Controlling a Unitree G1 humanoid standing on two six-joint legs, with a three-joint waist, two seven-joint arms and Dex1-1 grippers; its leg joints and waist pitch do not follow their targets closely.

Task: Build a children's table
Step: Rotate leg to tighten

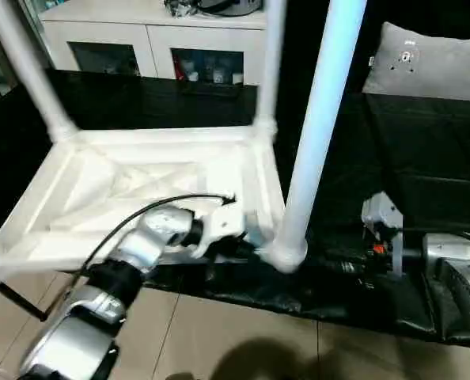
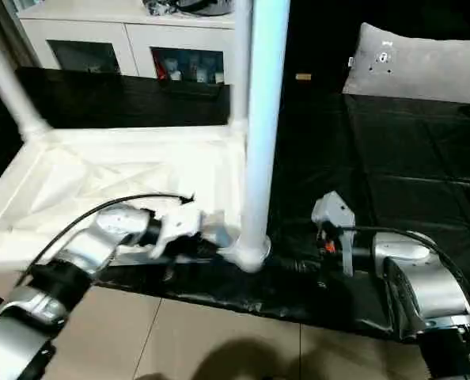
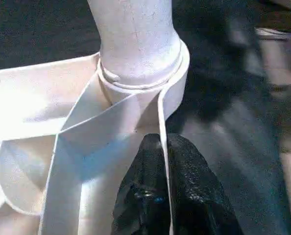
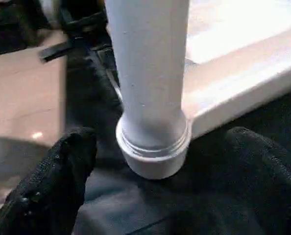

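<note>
While the table is lying upside down on the black-covered counter, I am seeing three legs standing up from its corner sockets: one at the far left, one at the far right, and the near right leg, which is rising closest to me. My left hand is sitting at the near right corner, its black fingers pinched shut on the thin rim of the top just beside that leg's socket. My right hand is hanging to the right of the same leg, just off the socket, its fingers standing wide apart just short of the leg's base without touching it. The table is taking up the left half of the counter, with its near edge overhanging toward the tiled floor. A white cabinet is standing behind the counter, and a grey cushion is resting at the far right.
</note>
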